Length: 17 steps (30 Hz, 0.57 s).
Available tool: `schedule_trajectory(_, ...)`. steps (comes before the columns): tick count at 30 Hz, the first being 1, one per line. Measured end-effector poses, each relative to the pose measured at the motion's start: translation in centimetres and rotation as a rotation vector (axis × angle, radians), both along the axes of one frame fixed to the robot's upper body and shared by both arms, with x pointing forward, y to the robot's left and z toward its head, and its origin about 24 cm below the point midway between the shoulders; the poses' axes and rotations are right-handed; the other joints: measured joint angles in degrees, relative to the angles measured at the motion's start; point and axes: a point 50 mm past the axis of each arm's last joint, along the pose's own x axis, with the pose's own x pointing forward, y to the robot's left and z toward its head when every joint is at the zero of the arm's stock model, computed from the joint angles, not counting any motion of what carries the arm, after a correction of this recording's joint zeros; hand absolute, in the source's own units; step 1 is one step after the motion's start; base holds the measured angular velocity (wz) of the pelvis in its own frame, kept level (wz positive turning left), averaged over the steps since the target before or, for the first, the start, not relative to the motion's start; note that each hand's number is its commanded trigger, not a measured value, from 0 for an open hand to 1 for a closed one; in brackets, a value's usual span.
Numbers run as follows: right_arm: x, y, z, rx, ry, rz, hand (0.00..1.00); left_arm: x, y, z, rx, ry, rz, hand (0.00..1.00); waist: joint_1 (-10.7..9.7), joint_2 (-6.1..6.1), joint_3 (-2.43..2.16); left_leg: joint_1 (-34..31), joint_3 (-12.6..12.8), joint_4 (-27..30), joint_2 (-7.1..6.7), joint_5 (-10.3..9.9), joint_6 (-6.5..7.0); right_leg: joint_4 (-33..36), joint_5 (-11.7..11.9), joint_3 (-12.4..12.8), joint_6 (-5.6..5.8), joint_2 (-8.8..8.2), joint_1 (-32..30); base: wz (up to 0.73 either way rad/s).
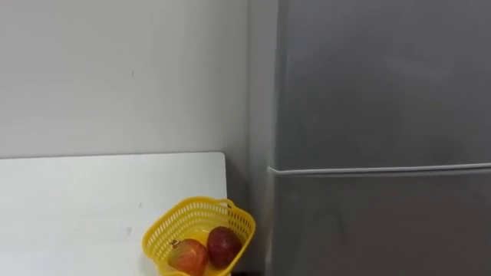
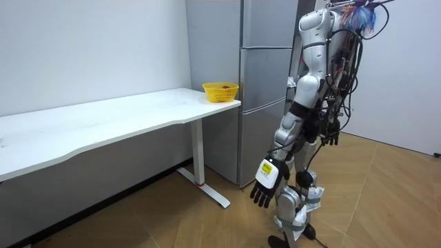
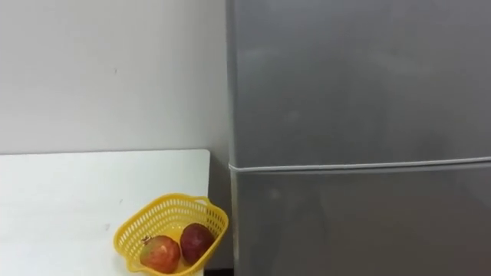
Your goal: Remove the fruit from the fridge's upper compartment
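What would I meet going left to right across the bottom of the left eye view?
White table → yellow basket, holding a red-orange fruit then a darker red fruit → grey fridge, shut.

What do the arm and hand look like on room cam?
Left arm: silver-white shells with dark joints, and thin dark cables running alongside. Left hand: black fingers, and a pale tag with a yellow patch at its back.
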Motion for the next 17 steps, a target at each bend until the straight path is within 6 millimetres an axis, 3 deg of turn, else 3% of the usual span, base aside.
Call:
schedule_trajectory(4,-0.1,0.5,-0.2,0.062,0.051,0.076,0.00,0.1,-0.3,-0.1,-0.019,0.011,0.017,0.00,0.01,0.29,-0.03,0.11,-0.05,-0.61,0.20,-0.23,0.30,0.87,-0.14,0.01,-0.07,0.05,-0.34,0.00)
schedule_trajectory(12,-1.2,0.4,-0.1,0.091,0.108,-0.007,0.00,-0.3,-0.4,-0.1,-0.028,0.045,0.028,0.00,-1.07,0.77,0.02,1.41,-1.29,-0.81,-0.11,-0.23,0.32,0.57,-0.29,-1.33,0.07,-0.31,1.31,0.07)
schedule_trajectory(17,-0.7,0.4,-0.1,0.085,0.096,0.013,0.00,-0.4,-0.4,-0.1,-0.026,0.045,0.027,0.00,-1.72,0.82,0.00,1.91,-1.45,-1.11,-0.11,-0.23,0.32,0.73,-0.71,-1.56,0.10,-0.40,1.67,0.00)
